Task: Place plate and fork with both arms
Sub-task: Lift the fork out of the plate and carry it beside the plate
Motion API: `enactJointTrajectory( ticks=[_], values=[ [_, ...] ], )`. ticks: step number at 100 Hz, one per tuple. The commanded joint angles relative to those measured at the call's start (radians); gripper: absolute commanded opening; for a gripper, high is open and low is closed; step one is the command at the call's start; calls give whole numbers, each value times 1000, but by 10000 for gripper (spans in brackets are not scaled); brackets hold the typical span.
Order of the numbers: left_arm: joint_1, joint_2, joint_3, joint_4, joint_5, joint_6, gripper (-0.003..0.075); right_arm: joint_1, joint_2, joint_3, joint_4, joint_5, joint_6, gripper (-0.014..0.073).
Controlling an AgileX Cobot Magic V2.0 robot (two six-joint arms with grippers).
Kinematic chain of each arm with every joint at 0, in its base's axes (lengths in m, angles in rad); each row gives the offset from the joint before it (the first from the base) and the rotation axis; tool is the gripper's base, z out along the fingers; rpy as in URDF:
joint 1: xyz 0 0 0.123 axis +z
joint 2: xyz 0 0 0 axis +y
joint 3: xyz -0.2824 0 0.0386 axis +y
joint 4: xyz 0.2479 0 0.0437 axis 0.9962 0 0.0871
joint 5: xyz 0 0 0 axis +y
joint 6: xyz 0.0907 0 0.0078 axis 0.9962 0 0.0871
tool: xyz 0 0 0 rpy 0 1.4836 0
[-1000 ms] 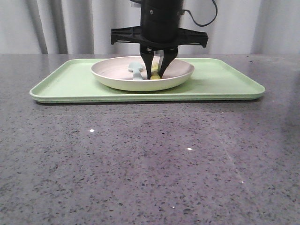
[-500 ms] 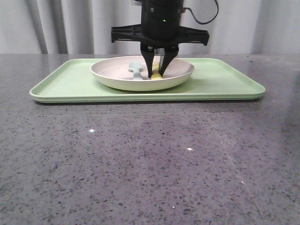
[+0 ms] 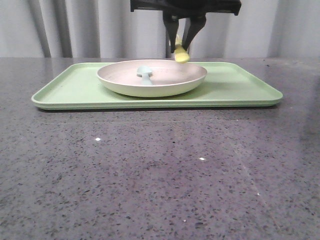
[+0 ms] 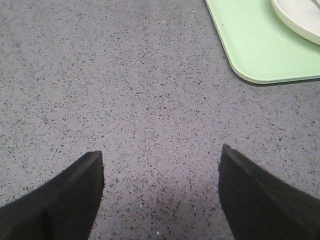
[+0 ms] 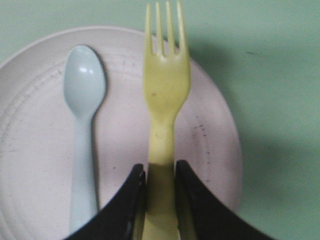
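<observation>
Lifted clear of the plate (image 3: 152,78), the right gripper (image 3: 183,46) now pinches the yellow fork (image 5: 162,105) by its handle. Left fingers (image 4: 60,200) hang wide apart over bare worktop (image 4: 125,90). Carry the fork level and lower it gently.

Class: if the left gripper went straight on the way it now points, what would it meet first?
Probably the bare grey table. The open left gripper points down at it, and the green tray lies off to one side, out of that line.
</observation>
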Motion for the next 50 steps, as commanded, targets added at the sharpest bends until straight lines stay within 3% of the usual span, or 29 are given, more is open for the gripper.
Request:
enactJointTrajectory(
  ticks=[1, 50],
  values=[
    [2, 6, -26, -4, -65, -12, 472, -15, -84, -27, -57, -9, -15, 76],
    [2, 6, -26, -4, -65, -12, 472, -98, -105, -26, -58, 35, -131, 76]
  ],
)
